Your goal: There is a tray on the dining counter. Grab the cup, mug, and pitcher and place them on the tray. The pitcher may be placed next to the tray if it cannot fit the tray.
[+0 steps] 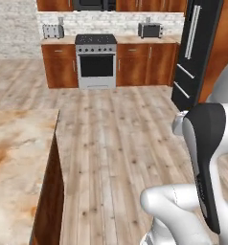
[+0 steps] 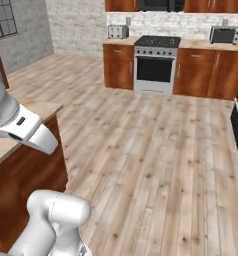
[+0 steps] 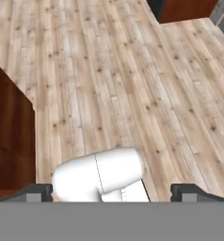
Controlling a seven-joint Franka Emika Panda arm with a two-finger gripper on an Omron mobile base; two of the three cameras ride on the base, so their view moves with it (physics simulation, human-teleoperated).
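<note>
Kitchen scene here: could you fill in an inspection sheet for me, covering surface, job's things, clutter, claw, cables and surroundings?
Surface: beige marble-look dining counter with rusty veins on a reddish wood base, at the left.
Job's things: nothing seen.
Clutter: nothing seen.
Claw: the claw is open, its dark fingertips wide apart, above the pale wood plank floor.
Cables: nothing seen.
Surroundings: steel oven range between reddish wood cabinets; silver toaster; grey toaster oven; black fridge at the right.

No legible text, labels or signs.
</note>
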